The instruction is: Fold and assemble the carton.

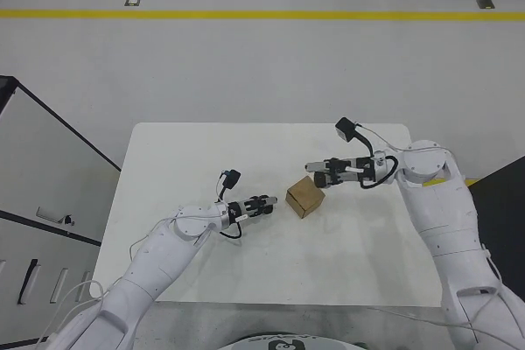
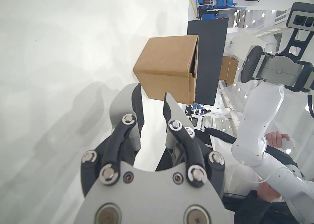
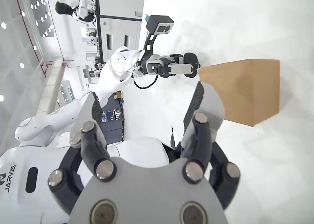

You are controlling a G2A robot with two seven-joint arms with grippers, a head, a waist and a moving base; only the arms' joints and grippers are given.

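Observation:
A small brown carton [image 1: 304, 196] stands on the white table [image 1: 175, 166], folded into a closed cube. In the left wrist view the carton [image 2: 166, 67] has one side flap [image 2: 195, 63] slightly ajar. My left gripper [image 1: 269, 203] sits low just beside the carton, pointing at it. Its fingers [image 2: 136, 102] are a little apart with nothing between them, only about a fifth open. My right gripper [image 1: 313, 166] hovers at the carton's far edge, open wide [image 3: 146, 102] and empty. The carton [image 3: 245, 90] lies off to one side of it, apart from the fingertips [image 3: 197, 97].
A grey cabinet [image 1: 35, 175] stands off the table's left edge. A black panel [image 1: 516, 184] stands beyond its right edge. A yellow line [image 1: 262, 14] runs across the floor beyond the table. Bare tabletop surrounds the carton on every side.

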